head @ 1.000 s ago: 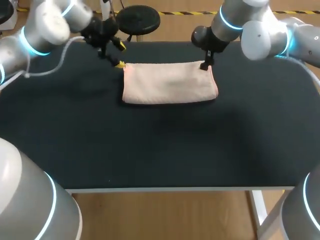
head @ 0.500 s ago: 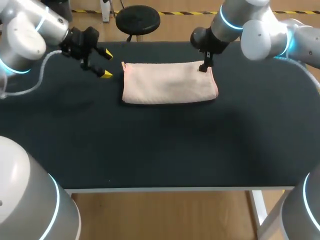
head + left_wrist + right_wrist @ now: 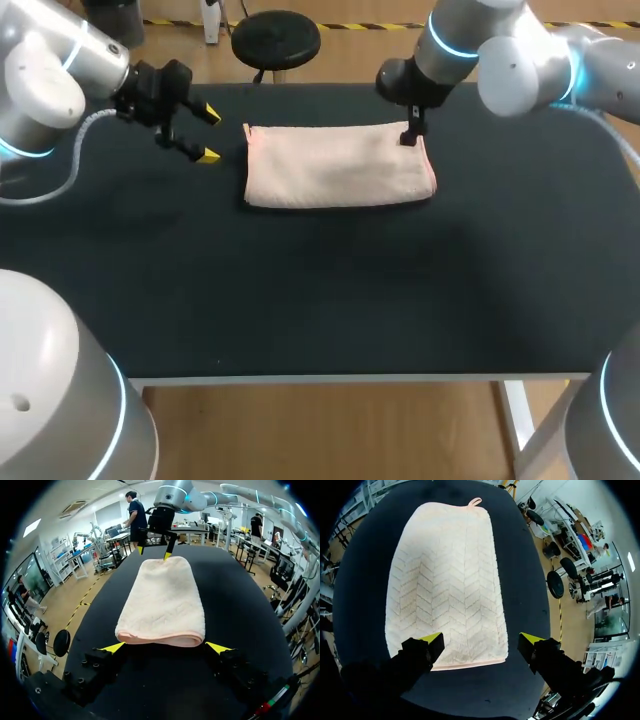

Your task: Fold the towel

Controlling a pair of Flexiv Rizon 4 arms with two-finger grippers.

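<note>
**Left gripper (image 3: pixel 210 134) spread wide, towel (image 3: pixel 340 168) parked right beside it**

So the left one hangs just off the towel's left end, fingers far apart, holding nothing. The towel lies flat as a long rectangle toward the far side of the black table (image 3: pixel 300 290), already doubled over by the look of it. The right gripper (image 3: pixel 408 135) sits at the far right corner, also spread and empty.

Handling guess: soft, light, floppy terry. It'll sag and drag if pinched mid-edge, so I'd grab the corners of a short end, one per gripper, and pinch both layers together or the top one peels off.

View differences: the head view can't show whether the right fingers touch the cloth. The right wrist view shows one tip over the towel's end and the other out over bare table, plus a herringbone weave and a little hanging loop (image 3: pixel 475 501) at the opposite end. The left wrist view gives the rolled, rounded fold (image 3: pixel 160 639) lying ahead of its fingertips, not between them.
</note>
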